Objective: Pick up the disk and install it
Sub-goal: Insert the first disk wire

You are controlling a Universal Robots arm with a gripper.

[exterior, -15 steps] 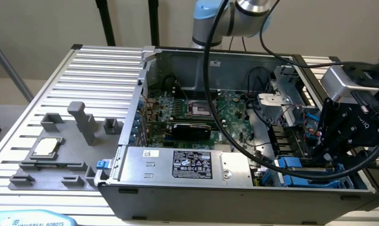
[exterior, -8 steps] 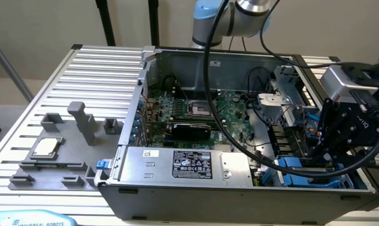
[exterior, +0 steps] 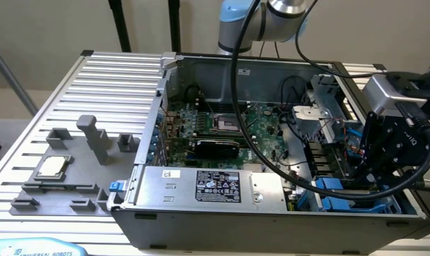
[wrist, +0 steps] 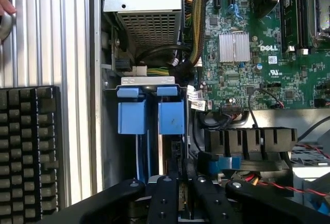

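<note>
A ribbed metal counter (exterior: 122, 80) before a plain beige wall carries an open computer case (exterior: 272, 224) and a grey fixture tray (exterior: 58, 200). The gripper (wrist: 180, 203) reaches down into the case's drive bay, its fingers (wrist: 166, 201) nearly closed on the upright disk (wrist: 180, 195), beside two blue-tabbed carriers (wrist: 150, 110).

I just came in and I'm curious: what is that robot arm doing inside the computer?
The robot's gripper is down in the corner of the open computer case, at the drive bay with the blue carriers. Its fingers are closed on the edge of the disk, which stands on edge in the bay beside those carriers. The small silver chip lies outside on the grey tray.
</note>
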